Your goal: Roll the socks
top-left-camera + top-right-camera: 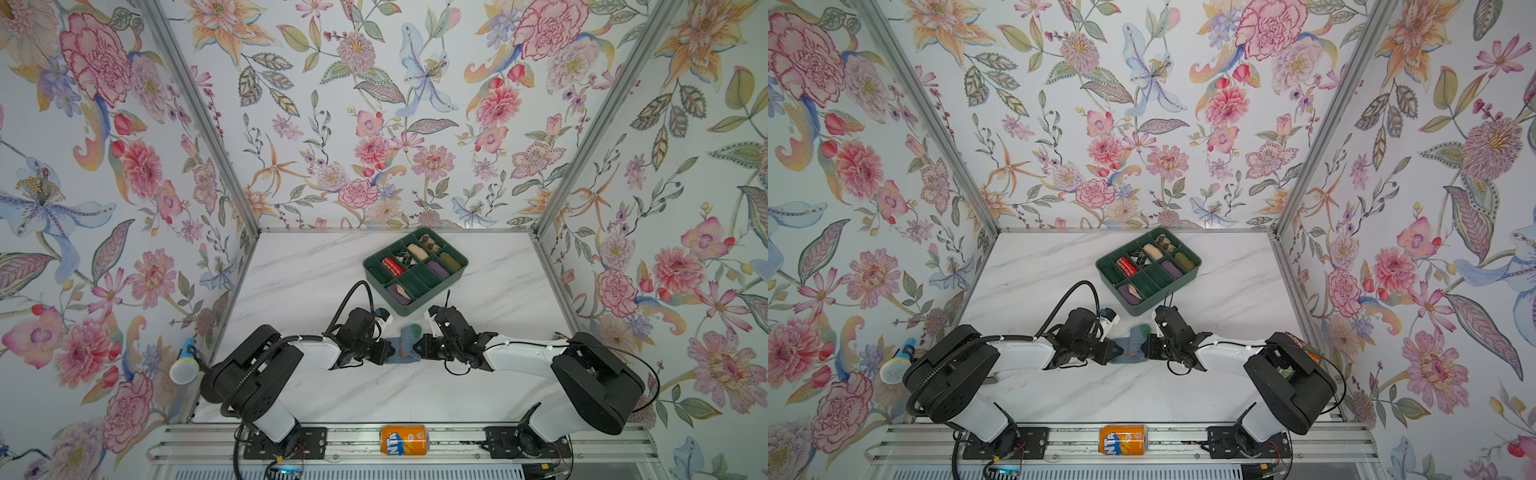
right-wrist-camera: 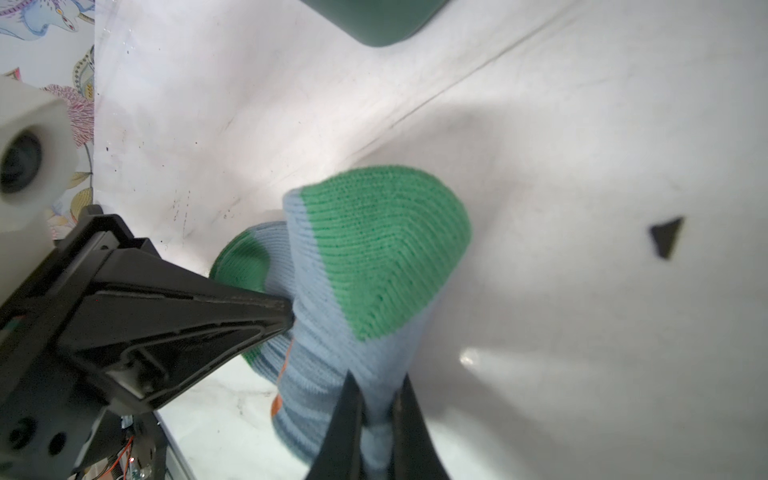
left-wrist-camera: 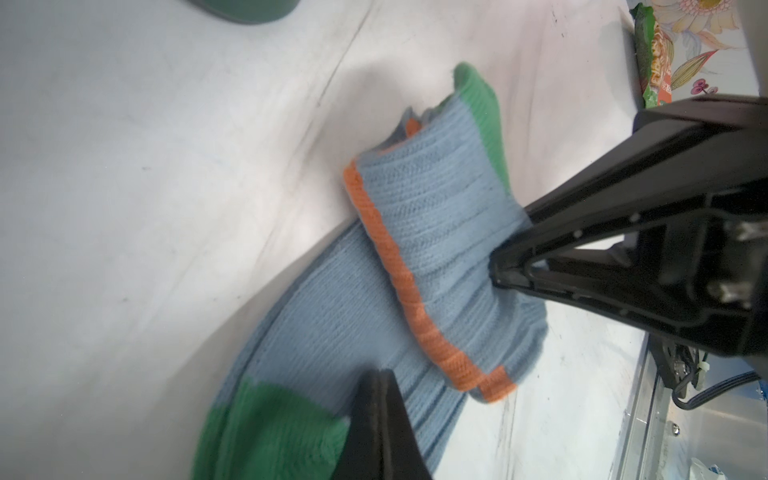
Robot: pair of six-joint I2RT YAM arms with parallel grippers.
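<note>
The socks (image 1: 405,348) are pinched at the desk (image 1: 291,270) centre between the left end effector (image 1: 390,350) and right end effector (image 1: 419,348), both clamped on fabric. Risk: the loose fold is undone if either narrow grip slips.

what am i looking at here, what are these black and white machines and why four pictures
Two robot arms sit at a table, each ending in a gripper. Two pictures look down from overhead; the other two come from cameras on the wrists. The left gripper and right gripper are both shut on the blue-and-green socks, pinching them from opposite sides. Behind stands a green tray of sock rolls; a soda can lies on the front rail, a microphone at the left edge.
</note>
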